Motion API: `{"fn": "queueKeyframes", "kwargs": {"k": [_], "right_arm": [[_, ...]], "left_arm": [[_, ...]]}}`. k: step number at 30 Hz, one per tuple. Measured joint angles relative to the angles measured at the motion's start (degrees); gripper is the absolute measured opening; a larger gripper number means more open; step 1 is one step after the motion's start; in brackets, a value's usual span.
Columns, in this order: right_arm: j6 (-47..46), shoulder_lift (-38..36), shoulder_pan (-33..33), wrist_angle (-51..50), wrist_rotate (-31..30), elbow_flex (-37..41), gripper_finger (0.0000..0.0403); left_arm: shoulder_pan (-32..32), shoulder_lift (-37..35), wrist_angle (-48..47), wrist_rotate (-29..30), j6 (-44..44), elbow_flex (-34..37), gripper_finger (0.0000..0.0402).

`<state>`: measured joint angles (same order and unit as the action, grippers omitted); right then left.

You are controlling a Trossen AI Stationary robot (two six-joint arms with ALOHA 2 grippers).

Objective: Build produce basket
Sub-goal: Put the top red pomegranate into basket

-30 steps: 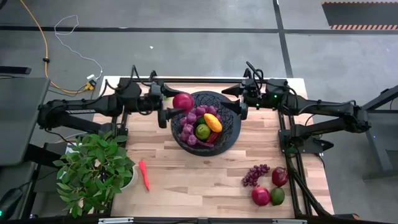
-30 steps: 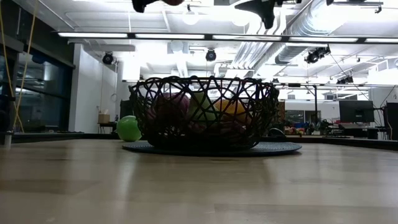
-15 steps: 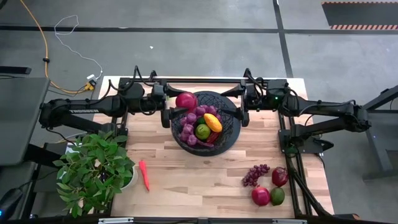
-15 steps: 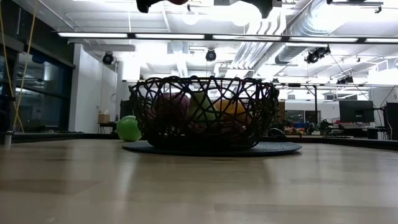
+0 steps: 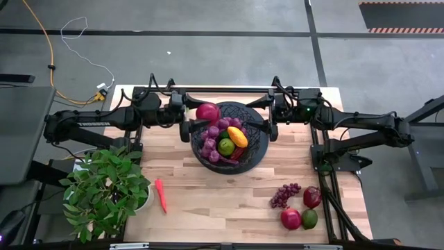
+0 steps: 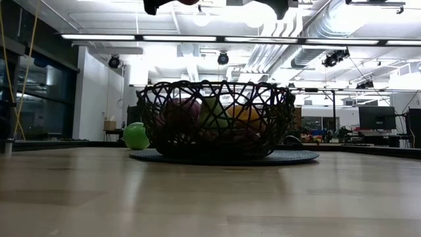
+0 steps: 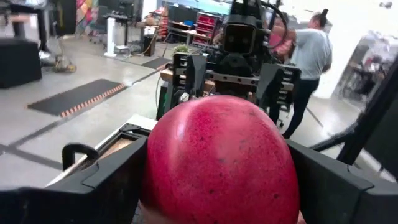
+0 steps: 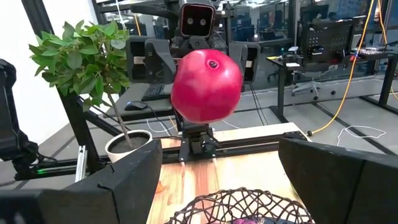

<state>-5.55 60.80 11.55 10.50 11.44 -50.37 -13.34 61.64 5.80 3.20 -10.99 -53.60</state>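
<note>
Red and speckled, a round fruit [image 5: 205, 112] sat clamped between the fingers of the left gripper [image 5: 197, 114], which hung above the basket's [image 5: 258, 146] rim on the side nearest that arm. In the left wrist view the fruit [image 7: 219, 158] filled the gap between the two dark fingers [image 7: 109, 180], pressed against both. The right gripper [image 5: 267, 119] faced it from across the basket, raised over the opposite rim, its fingers [image 8: 124, 180] spread apart with nothing between them. From that wrist the held fruit [image 8: 206, 86] showed straight ahead, with the mesh rim [image 8: 239, 208] just below. Beneath and between the two grippers, the basket held purple grapes [image 5: 211, 142], a green fruit [image 5: 226, 146] and a yellow-orange mango [image 5: 237, 136]. Well away from the right gripper, toward the table's [image 5: 229, 201] near edge, lay another grape bunch [image 5: 285, 194], two red fruits [image 5: 311, 197] and a green one [image 5: 309, 219]. A slim red pepper [image 5: 161, 195] lay beside the potted plant [image 5: 104, 191], far below the left gripper.
</note>
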Motion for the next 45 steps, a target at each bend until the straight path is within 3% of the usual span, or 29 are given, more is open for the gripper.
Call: {"fn": "queueKeyframes", "kwargs": {"k": [7,17,27,45], "right_arm": [[-3.18,0.00,0.07,3.83,-0.58,0.04,0.0305],[-2.98,-0.04,0.07,9.22,-2.19,0.04,0.0305],[-3.42,-0.15,0.09,14.03,-2.16,0.04,0.0305],[-4.93,-0.15,0.04,14.16,-2.14,0.04,0.0305]], "left_arm": [[0.30,4.89,-1.78,-0.98,-4.46,-1.87,0.0328],[4.57,22.12,-11.61,-1.04,-5.12,-13.26,0.0328],[8.74,34.34,-11.96,1.14,-5.41,-17.05,0.0328],[8.90,44.18,-9.51,2.41,-5.74,-17.90,0.0328]]}}
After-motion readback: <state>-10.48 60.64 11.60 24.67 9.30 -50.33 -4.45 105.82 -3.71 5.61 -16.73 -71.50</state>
